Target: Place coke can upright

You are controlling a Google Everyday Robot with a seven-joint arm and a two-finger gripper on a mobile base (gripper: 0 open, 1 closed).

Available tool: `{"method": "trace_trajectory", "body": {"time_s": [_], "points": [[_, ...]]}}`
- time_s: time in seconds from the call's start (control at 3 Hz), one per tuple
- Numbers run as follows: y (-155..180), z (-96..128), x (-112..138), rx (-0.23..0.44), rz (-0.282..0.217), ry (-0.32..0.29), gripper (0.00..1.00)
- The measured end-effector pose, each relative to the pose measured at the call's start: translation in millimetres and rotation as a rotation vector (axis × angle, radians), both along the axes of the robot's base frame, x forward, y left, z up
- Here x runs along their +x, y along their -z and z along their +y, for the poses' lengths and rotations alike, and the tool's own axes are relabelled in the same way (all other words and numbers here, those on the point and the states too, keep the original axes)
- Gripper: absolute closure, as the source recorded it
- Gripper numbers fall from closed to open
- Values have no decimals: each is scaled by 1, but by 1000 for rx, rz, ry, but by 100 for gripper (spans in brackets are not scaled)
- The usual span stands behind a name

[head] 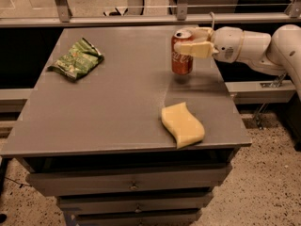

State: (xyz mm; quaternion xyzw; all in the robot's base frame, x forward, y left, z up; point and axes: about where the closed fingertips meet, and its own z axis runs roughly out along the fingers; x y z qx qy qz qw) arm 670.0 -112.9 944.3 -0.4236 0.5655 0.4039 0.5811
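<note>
The red coke can (181, 55) stands upright at the back right of the grey table (113, 102), its silver top facing up. My gripper (188, 40) reaches in from the right, with its cream fingers (194, 48) closed around the upper part of the can. The white arm (249, 46) stretches off to the right edge of the view. I cannot tell whether the can's base touches the table or hovers just over it.
A green snack bag (75, 59) lies at the back left of the table. A wavy yellow sponge (182, 124) lies near the front right corner. A metal rail (141, 19) runs behind the table. Drawers (131, 185) sit below the tabletop.
</note>
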Motion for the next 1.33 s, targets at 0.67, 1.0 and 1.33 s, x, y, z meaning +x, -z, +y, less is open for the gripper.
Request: {"method": "trace_trajectory", "body": {"time_s": [0.67, 1.0, 1.33], "points": [[8, -4, -18, 58, -106, -29, 85], [17, -3, -27, 54, -114, -40, 62], [24, 1, -32, 39, -113, -53, 38]]}}
